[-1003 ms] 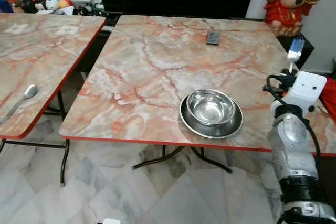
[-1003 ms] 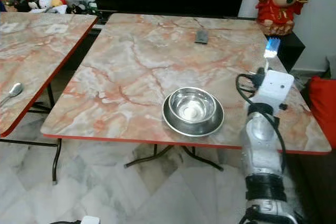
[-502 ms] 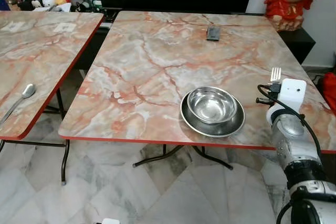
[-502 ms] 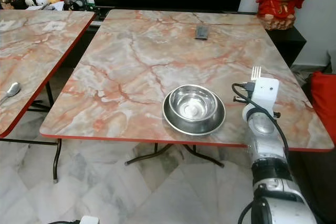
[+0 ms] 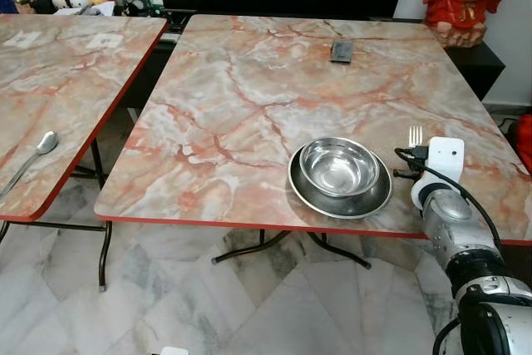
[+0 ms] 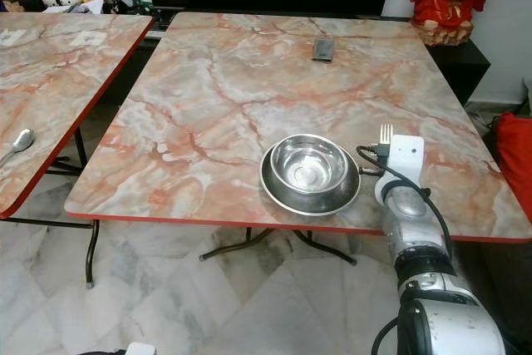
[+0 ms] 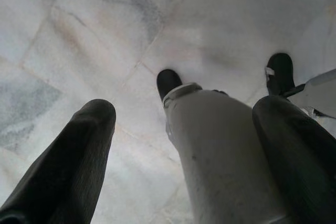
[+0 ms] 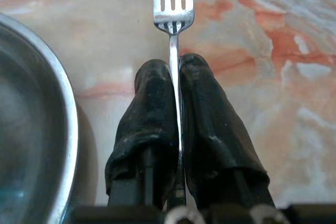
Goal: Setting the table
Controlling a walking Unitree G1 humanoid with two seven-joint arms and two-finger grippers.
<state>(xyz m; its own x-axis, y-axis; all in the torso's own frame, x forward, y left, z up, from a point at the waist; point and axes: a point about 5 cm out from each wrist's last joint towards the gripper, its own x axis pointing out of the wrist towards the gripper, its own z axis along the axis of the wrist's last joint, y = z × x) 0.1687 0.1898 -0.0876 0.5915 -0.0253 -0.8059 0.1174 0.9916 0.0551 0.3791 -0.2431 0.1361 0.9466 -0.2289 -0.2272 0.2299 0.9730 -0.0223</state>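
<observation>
Head stereo pair looks forward and down at the marble table (image 5: 249,97); both eyes share the steel bowl (image 6: 308,164), the right eye shifted slightly. Right wrist cam sits very close above the tabletop, fork (image 8: 174,9) at 12 o'clock. Left wrist cam faces the tiled floor (image 7: 79,35).

fork (image 8: 173,3) handle — hidden between right hand (image 8: 177,85) fingers | bowl (image 8: 31,129) — cut off by edge

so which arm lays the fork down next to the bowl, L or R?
Right. The right gripper is already shut on the fork, low over the table just beside the plate holding the bowl. The left gripper hangs open toward the floor, holding nothing.
</observation>
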